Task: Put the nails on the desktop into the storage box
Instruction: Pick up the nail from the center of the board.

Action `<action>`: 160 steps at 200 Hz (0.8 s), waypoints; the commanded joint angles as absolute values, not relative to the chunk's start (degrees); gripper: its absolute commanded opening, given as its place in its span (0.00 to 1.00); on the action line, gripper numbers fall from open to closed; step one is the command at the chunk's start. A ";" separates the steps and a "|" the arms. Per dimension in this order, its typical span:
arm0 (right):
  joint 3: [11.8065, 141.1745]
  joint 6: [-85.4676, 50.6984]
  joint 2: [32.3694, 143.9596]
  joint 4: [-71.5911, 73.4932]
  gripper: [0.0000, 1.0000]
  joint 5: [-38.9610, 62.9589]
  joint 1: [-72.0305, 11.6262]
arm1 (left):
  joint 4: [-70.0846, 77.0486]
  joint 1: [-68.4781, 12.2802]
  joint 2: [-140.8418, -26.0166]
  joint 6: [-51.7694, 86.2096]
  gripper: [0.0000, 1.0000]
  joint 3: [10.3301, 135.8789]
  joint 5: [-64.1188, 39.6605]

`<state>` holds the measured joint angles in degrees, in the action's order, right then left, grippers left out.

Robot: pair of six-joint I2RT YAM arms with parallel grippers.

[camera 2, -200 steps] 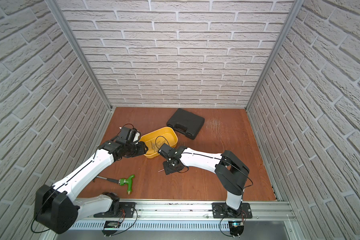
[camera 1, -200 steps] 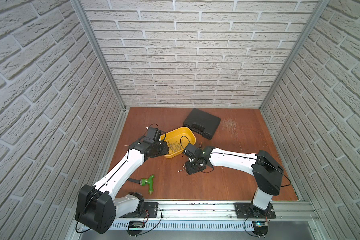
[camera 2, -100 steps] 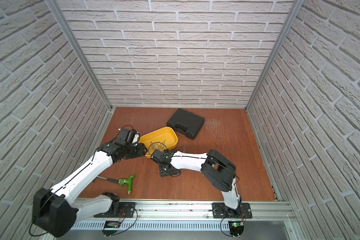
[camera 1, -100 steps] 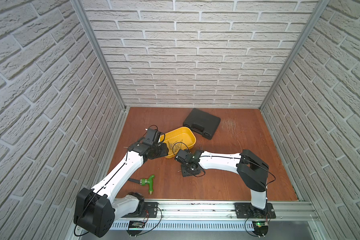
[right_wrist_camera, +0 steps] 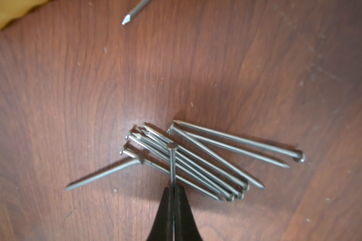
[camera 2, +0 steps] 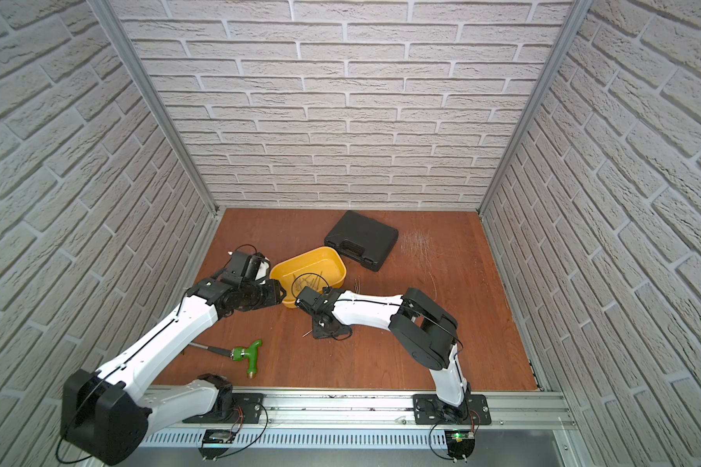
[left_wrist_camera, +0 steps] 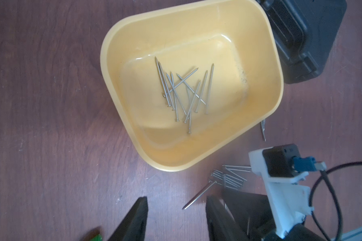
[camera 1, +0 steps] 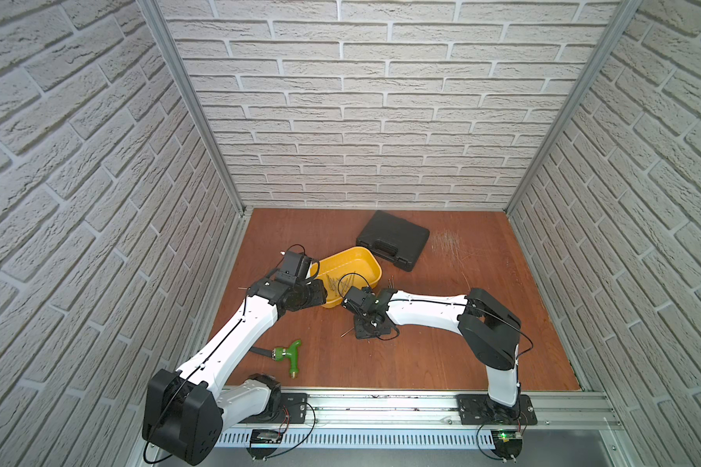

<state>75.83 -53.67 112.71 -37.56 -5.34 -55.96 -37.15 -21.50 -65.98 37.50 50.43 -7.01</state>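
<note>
Between the fingertips of the right gripper [right_wrist_camera: 172, 188], one nail [right_wrist_camera: 172, 164] is pinched by its shank, likely to lift it off the pile [right_wrist_camera: 196, 164] beneath into the storage box [left_wrist_camera: 113, 83]; the left gripper [left_wrist_camera: 176, 203] hangs spread.

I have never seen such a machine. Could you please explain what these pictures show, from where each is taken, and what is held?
These are two robot arms with pincer grippers, working on a wooden desktop. Two pictures look down from above; two come from cameras on the wrists. On the desktop lie a yellow storage box with nails inside, a pile of nails, a black case and a green-handled tool. The right gripper is shut on one nail at the pile. The left gripper is open and empty near the box.
</note>
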 commanded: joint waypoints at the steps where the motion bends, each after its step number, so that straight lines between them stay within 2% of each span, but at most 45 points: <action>1: 73.31 -54.01 111.21 -38.71 0.02 -6.46 -55.80 | -37.04 -21.11 -65.45 36.53 0.51 49.98 -7.64; 17: 72.97 -53.42 109.22 -39.35 0.02 -7.03 -55.75 | -37.27 -21.14 -66.10 35.93 0.51 50.74 -7.79; 35: 72.94 -50.66 106.22 -40.10 0.02 -7.61 -55.74 | -37.45 -21.09 -66.82 34.49 0.56 51.92 -8.52; 64: 71.75 -40.72 99.68 -39.62 0.02 -5.78 -53.96 | -37.40 -21.49 -68.30 28.99 0.59 54.54 -11.01; 92: 66.83 -32.02 94.05 -35.54 0.02 12.94 -44.73 | -35.67 -23.42 -69.28 20.03 0.65 56.01 -11.82; 117: 63.09 -30.52 90.74 -32.13 0.02 29.55 -35.70 | -32.08 -27.23 -69.43 7.88 0.67 55.73 -10.82; 142: 63.84 -28.90 89.95 -32.48 0.02 38.53 -32.30 | -28.73 -31.25 -69.27 -6.33 0.68 54.80 -11.02; 160: 65.57 -28.30 91.28 -33.46 0.02 45.15 -32.00 | -24.48 -32.75 -68.23 -15.48 0.81 52.25 -11.78</action>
